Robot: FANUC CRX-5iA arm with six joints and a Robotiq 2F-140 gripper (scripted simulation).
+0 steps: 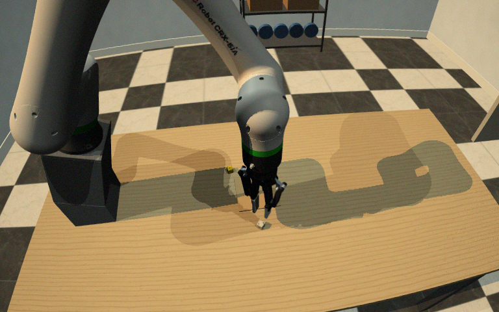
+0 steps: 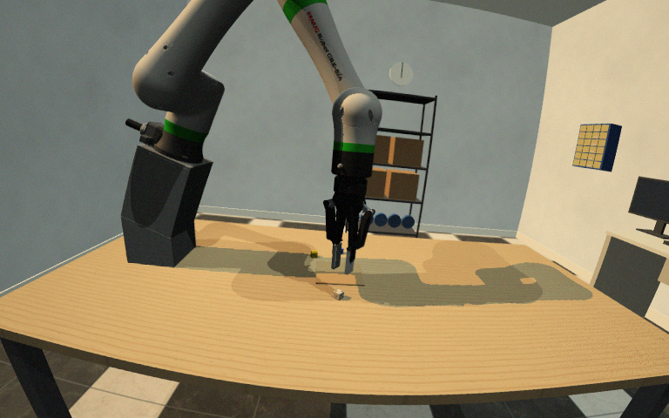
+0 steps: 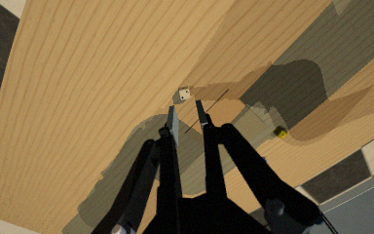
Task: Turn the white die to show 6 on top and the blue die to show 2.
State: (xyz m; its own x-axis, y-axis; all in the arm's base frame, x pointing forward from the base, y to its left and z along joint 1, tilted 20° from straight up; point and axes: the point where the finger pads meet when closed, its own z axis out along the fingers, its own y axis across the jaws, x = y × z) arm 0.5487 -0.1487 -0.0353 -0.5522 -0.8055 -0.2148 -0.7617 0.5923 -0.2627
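Note:
The white die point(image 1: 260, 224) point(image 2: 338, 293) point(image 3: 184, 94) lies on the table just in front of the mat's dark front edge, off the mat. Its upper face is too small to read surely. The thin wood-coloured mat point(image 1: 244, 205) point(image 2: 335, 279) point(image 3: 221, 114) lies flat, partly behind the fingers. My gripper point(image 1: 260, 214) point(image 2: 342, 270) point(image 3: 186, 110) points down above the mat's front part, fingers parted a little with nothing between them. The blue die point(image 2: 341, 251) point(image 3: 264, 159) lies behind the mat, mostly hidden by the gripper; the top view does not show it.
The yellow die point(image 1: 229, 169) point(image 2: 314, 253) point(image 3: 280, 133) lies on the table near the mat's back left corner. The arm's pedestal point(image 1: 82, 187) point(image 2: 158, 212) stands at the table's left. Arm shadows cross the table and mat. A shelf point(image 2: 426, 167) stands beyond the table.

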